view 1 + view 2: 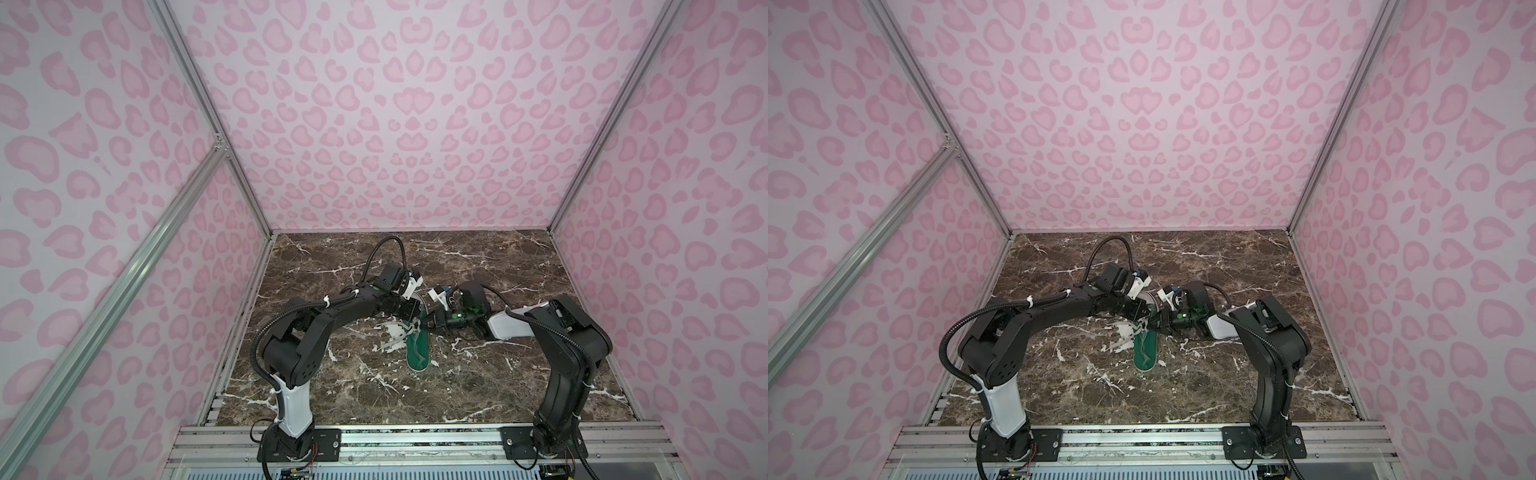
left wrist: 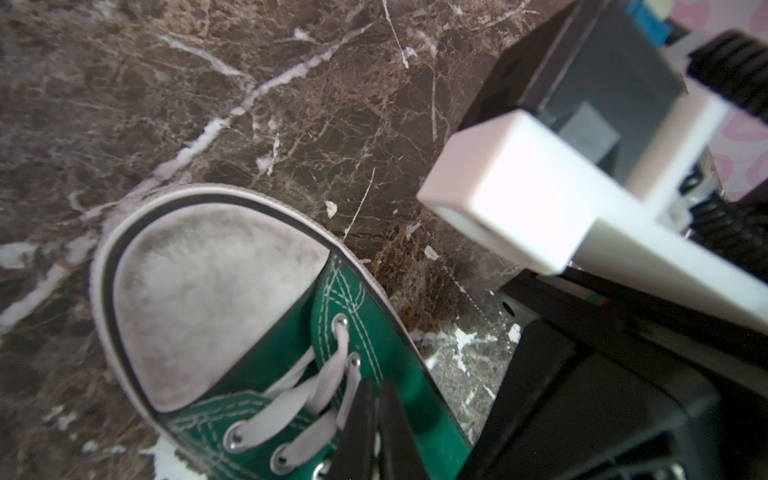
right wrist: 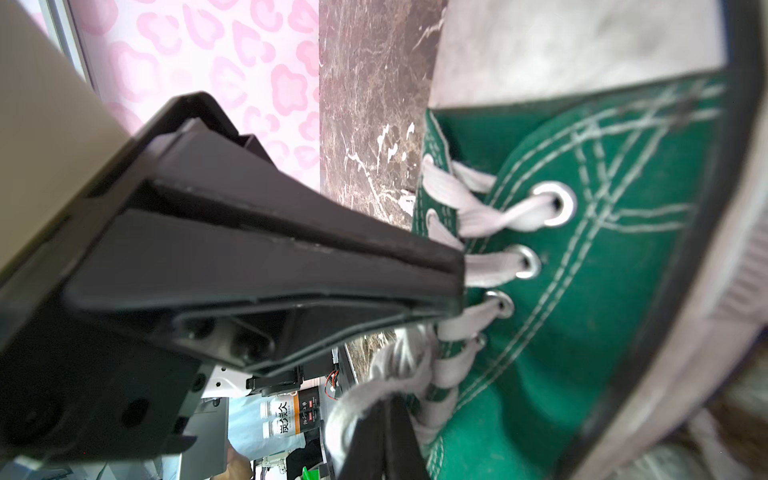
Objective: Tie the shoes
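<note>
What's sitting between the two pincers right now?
The sneaker's laced tongue area: both shut pincers, left and right, meet over the white laces. The wrist views show it; arms hide it in both top views.

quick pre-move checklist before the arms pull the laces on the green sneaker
1. Left end effector shut over the lacing: ok.
2. Right end effector shut, white lace at its tips: ok.
3. A lace pinched by the left end effector: cannot tell.
4. Green sneaker flat on the marble table: ok.
5. Bow formed: not ok; loose lace lies beside the shoe in both top views.
</note>
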Action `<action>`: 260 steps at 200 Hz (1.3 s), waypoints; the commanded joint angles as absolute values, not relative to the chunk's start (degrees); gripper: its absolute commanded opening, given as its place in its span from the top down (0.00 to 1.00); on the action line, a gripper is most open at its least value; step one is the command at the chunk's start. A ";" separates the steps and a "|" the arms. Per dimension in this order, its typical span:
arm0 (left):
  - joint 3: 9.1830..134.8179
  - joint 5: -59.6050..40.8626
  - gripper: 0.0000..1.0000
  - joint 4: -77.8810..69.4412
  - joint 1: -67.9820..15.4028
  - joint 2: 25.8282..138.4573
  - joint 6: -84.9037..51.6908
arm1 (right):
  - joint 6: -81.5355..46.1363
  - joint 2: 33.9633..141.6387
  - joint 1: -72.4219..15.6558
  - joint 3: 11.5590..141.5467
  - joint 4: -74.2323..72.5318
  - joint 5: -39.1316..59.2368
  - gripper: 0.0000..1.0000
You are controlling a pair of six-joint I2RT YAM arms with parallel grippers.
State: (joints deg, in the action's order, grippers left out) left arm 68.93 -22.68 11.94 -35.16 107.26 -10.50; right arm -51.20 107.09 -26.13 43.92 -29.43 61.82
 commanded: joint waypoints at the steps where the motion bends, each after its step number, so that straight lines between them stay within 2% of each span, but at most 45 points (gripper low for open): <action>1: 68.73 -22.39 0.96 10.28 -35.14 106.13 -10.65 | -49.86 106.79 -26.11 43.54 -28.16 61.80 1.00; 260: 67.37 -19.78 0.96 13.13 -32.92 101.23 -8.61 | -40.87 100.32 -21.11 39.56 -15.96 61.66 1.00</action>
State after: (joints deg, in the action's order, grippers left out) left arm 67.00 -20.49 12.38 -33.32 102.02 -9.89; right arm -43.31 100.84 -21.58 40.40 -18.50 61.45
